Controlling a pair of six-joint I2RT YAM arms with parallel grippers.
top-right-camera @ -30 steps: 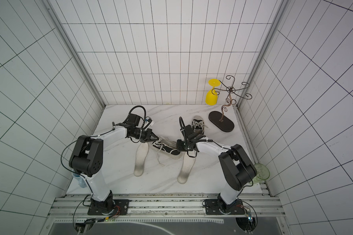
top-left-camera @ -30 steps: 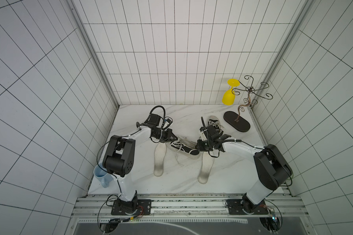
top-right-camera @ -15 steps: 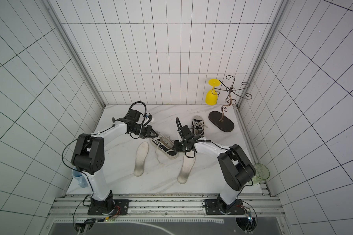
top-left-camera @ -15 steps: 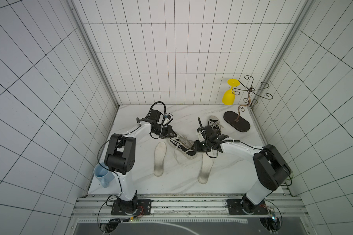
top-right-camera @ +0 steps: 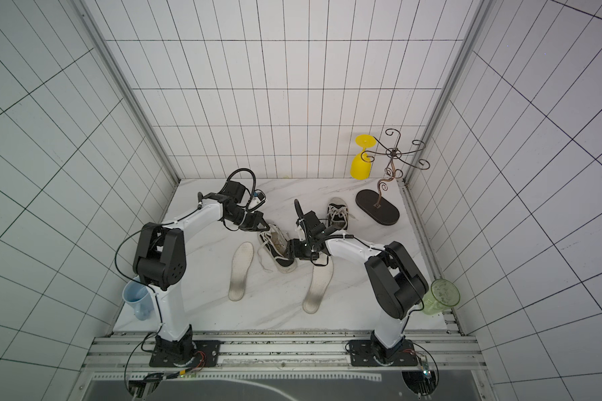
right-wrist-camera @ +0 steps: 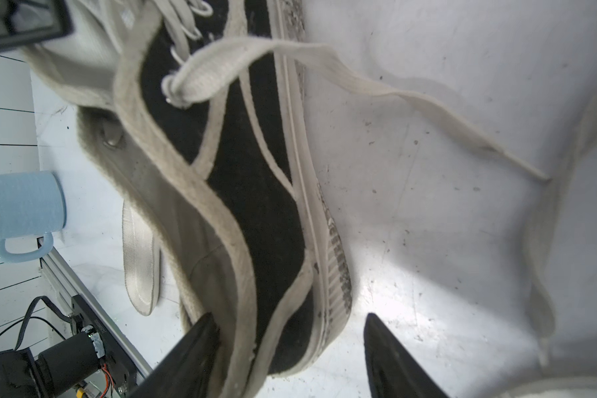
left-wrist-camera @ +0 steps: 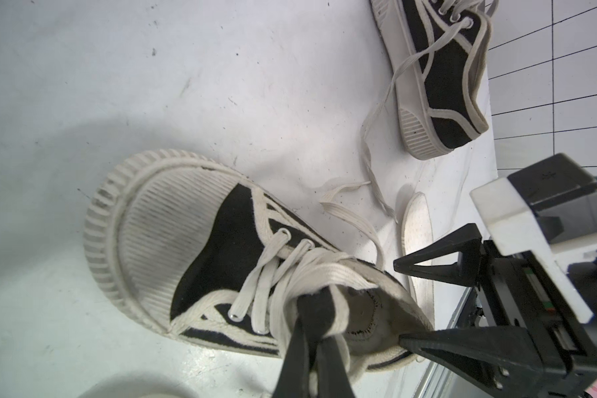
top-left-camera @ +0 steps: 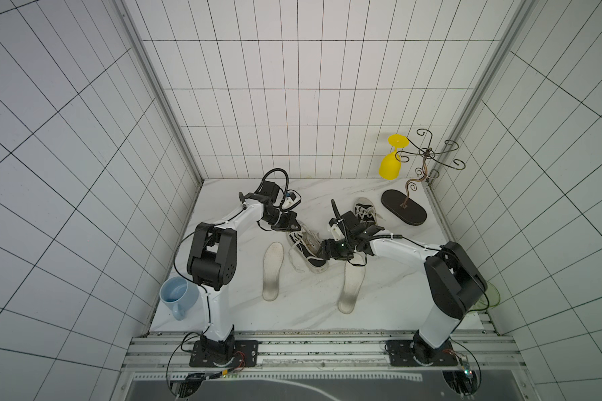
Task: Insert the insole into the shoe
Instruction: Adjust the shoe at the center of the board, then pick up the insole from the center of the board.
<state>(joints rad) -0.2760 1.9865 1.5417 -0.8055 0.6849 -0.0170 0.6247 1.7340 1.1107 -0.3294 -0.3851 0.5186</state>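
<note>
"Two sets of jaws on one shoe: how do they stand?"

"At the far left, the left gripper [left-wrist-camera: 316,306] is pinched tight on the tongue and laces of the black-and-white shoe [left-wrist-camera: 187,241]. The right gripper [right-wrist-camera: 288,316] stands wide, its fingers [right-wrist-camera: 381,355] on either side of the shoe's heel. One fingertip sits at the heel collar, and the other is clear of the sole."

"So the right one holds nothing?"

"Nothing. A strip of table shows between its outer finger and the sole."

"Where is the shoe?"

"Mid-table, between the two grippers, with its heel toward the right arm."

"And the insole?"

"Both white insoles lie flat on the marble table [top-left-camera: 310,312], outside the shoe. The left insole [top-left-camera: 273,270] lies just left of the shoe, apart from it. The right insole [top-left-camera: 351,288] lies to the near right, with its far end under the right arm's wrist."

"What is farther out?"

"A second shoe [top-left-camera: 365,211] sits at the far right, beside the dark base of a wire rack [top-left-camera: 404,210]. A yellow glass [top-left-camera: 390,163] hangs upside down from the rack. A blue mug [top-left-camera: 178,295] stands at the near left edge by the left arm's base, and a green cup [top-right-camera: 440,297] at the near right edge."
</note>
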